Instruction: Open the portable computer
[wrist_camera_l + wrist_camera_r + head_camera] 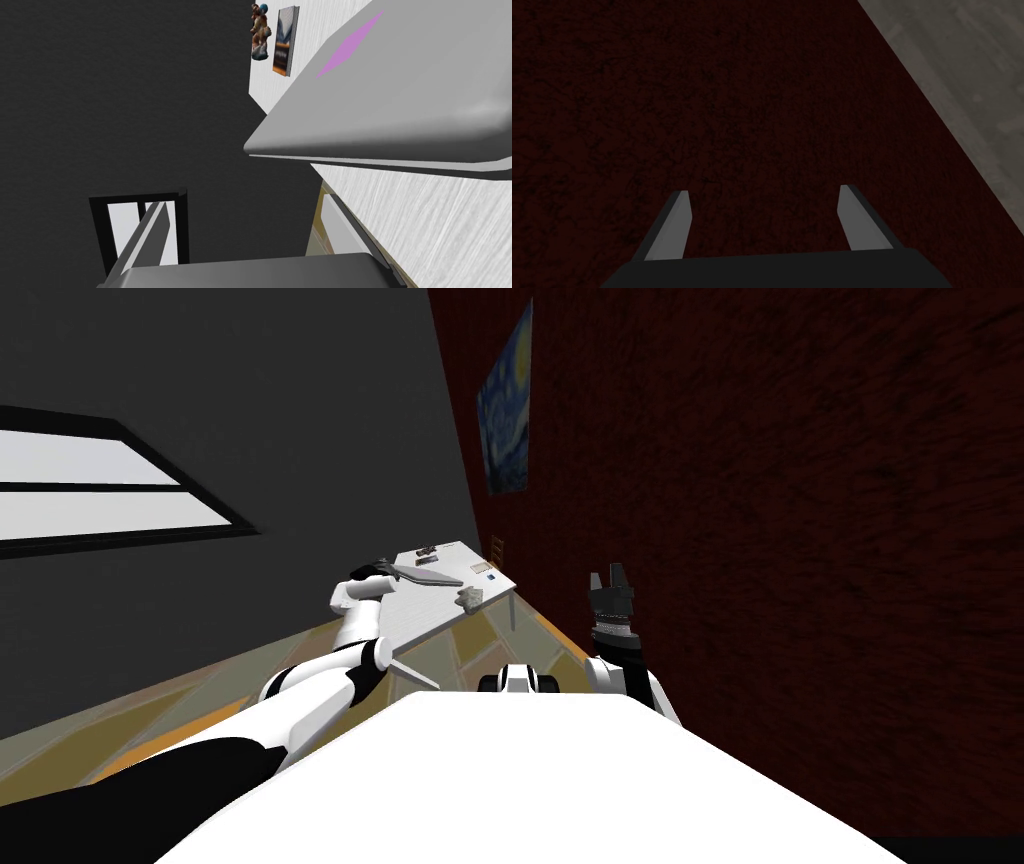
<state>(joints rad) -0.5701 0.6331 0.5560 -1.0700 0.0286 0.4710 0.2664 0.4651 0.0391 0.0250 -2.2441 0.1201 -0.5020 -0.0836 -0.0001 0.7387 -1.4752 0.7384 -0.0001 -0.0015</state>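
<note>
Left claw (244,201), wide, faces the grey laptop (400,100), lid bearing a purple diamond emblem (350,45), on the white bench (440,215); right claw (762,192) is wide.

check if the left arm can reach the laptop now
Probably yes: the open left end effector hovers at the edge of the table, with the grey laptop just ahead and nothing between.

I count one white table (440,220), one grey laptop (400,100), one thin book (285,42), one little toy figure (259,32), one blue painting (505,408) and one window (100,483) with a black frame.
</note>
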